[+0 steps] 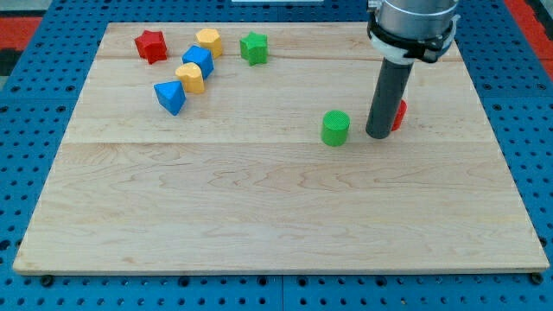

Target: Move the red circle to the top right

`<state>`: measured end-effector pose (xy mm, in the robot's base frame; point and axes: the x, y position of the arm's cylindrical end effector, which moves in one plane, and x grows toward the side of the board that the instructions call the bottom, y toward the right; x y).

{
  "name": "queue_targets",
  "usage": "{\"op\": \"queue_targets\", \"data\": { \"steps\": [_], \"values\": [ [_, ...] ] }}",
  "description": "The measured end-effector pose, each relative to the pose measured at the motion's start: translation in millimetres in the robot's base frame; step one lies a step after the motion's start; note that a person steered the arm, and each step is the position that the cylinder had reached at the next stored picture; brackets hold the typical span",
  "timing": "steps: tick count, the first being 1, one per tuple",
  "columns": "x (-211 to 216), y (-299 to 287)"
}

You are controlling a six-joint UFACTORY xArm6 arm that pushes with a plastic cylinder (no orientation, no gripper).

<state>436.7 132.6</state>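
Note:
The red circle (398,114) lies right of the board's middle, mostly hidden behind my dark rod; only its right side shows. My tip (378,136) rests on the board touching the red circle's left lower side. A green circle (335,128) stands just left of the tip, a short gap apart.
At the view's top left lie a red star (150,45), a yellow hexagon (208,41), a green star (253,47), a blue cube (198,61), a yellow block (189,77) and a blue triangle (170,97). The wooden board (276,216) sits on a blue pegboard.

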Motion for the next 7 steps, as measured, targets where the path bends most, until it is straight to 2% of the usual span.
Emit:
{"op": "queue_targets", "data": {
  "steps": [1,4,6,7],
  "values": [
    [11.4,8.5],
    [-29.0,37.6],
    [-71.2,49.2],
    [-115.5,37.8]
  ]
}}
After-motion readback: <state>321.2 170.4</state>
